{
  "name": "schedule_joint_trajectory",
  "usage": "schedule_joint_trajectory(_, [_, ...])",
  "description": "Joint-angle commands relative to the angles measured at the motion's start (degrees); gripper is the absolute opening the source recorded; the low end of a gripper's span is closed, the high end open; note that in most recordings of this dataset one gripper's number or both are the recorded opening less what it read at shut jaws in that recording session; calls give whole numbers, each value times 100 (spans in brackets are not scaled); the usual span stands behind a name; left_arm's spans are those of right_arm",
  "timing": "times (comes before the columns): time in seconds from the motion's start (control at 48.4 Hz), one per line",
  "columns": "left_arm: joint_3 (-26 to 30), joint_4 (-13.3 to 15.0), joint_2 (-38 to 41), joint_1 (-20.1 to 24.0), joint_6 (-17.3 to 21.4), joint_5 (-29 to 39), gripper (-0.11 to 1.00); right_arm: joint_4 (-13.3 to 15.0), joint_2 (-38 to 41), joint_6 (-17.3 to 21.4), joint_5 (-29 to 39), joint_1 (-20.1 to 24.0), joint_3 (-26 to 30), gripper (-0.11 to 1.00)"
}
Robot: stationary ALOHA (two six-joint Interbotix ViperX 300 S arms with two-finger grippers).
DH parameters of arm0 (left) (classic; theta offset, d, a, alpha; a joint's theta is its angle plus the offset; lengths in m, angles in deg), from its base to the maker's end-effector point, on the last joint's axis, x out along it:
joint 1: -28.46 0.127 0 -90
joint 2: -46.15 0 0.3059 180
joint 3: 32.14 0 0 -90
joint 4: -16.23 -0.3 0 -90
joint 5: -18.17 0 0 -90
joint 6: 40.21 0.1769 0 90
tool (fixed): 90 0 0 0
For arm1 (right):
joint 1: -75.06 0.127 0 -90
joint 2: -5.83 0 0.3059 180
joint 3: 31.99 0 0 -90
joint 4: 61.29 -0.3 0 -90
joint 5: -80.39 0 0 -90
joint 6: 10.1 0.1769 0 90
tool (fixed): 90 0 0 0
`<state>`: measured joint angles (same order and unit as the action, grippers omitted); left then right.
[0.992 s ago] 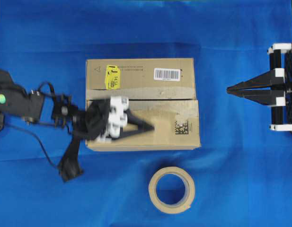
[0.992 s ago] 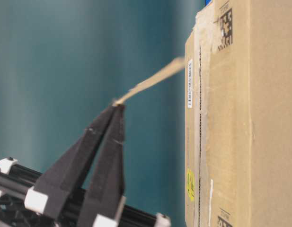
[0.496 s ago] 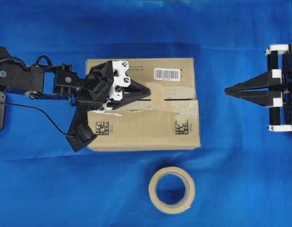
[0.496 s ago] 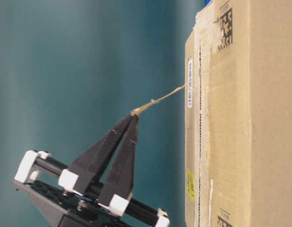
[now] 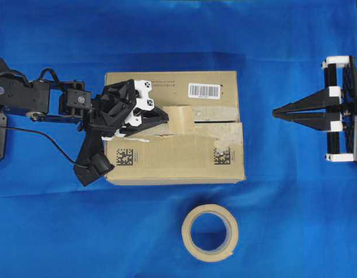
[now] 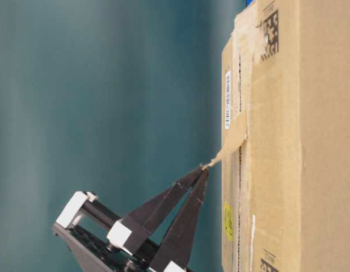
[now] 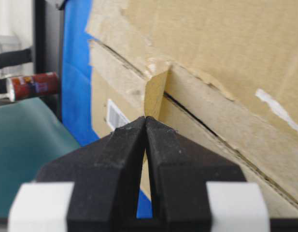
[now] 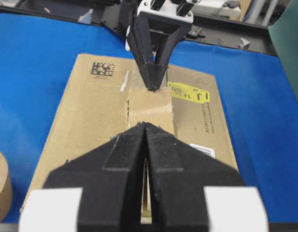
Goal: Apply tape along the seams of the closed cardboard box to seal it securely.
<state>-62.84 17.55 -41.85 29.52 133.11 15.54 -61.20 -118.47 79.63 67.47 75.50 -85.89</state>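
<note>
I have the cardboard box (image 5: 175, 128) lying flat on the blue cloth (image 5: 166, 29), barcode label (image 5: 204, 90) on its far flap and the tape roll (image 5: 210, 233) lying on the cloth near its front edge. My left gripper (image 5: 165, 116) reaches over the left half of the box top with its jaws clamped together on one edge of the tape (image 5: 181, 117). The tan piece lies across the seams (image 5: 216, 121): its far end rests against the box top over the dark flap line, while the pinched end stands lifted off the cardboard, as the table-level view shows (image 6: 234, 139). From the left wrist camera I see the tape (image 7: 155, 94) rising edge-on from the fingertips (image 7: 134, 128) to the pale, torn residue beside the seam. My right gripper (image 5: 275, 112) hangs over the cloth well apart from the box's right edge, jaws fully closed and holding nothing.
</note>
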Motion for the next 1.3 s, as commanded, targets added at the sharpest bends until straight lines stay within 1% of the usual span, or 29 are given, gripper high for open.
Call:
schedule_joint_trajectory(0.0, [53, 0, -114, 9, 26, 44, 1, 0, 18, -9, -62, 9, 123, 0])
schedule_joint_trajectory(0.062, [53, -9, -105, 9, 97, 132, 1, 0, 26, -9, -62, 9, 123, 0])
schedule_joint_trajectory(0.269, [97, -18, -70, 9, 105, 369, 1, -9, 149, 35, -193, 9, 141, 0])
schedule_joint_trajectory(0.393, [97, -26, -62, 9, 114, 413, 1, -26, 360, 53, -316, -9, 167, 0])
schedule_joint_trajectory(0.6, [114, -35, -62, 9, 114, 413, 1, -316, 879, 62, -677, -132, 308, 0])
schedule_joint_trajectory(0.765, [105, -35, -62, 18, 114, 413, 1, -448, 1433, 70, -853, -220, 615, 1])
schedule_joint_trajectory(0.806, [105, -35, -62, 18, 114, 431, 1, -492, 1608, 70, -896, -220, 721, 5])
schedule_joint_trajectory(0.868, [114, -26, -62, 18, 114, 457, 1, -562, 1969, 70, -1002, -211, 940, 18])
schedule_joint_trajectory(0.992, [114, -35, -62, 18, 114, 483, 1, -606, 2681, 70, -1160, -220, 1415, 57])
schedule_joint_trajectory(1.034, [114, -35, -62, 18, 114, 483, 1, -606, 2900, 62, -1178, -220, 1600, 65])
schedule_joint_trajectory(1.075, [123, -35, -62, 26, 114, 483, 1, -598, 3146, 70, -1151, -220, 1811, 66])
schedule_joint_trajectory(1.199, [114, -35, -62, 18, 114, 492, 1, -598, 3612, 62, -1055, -220, 2206, 56])
schedule_joint_trajectory(1.282, [114, -26, -62, 18, 114, 501, 1, -606, 3858, 53, -1063, -220, 2338, 53])
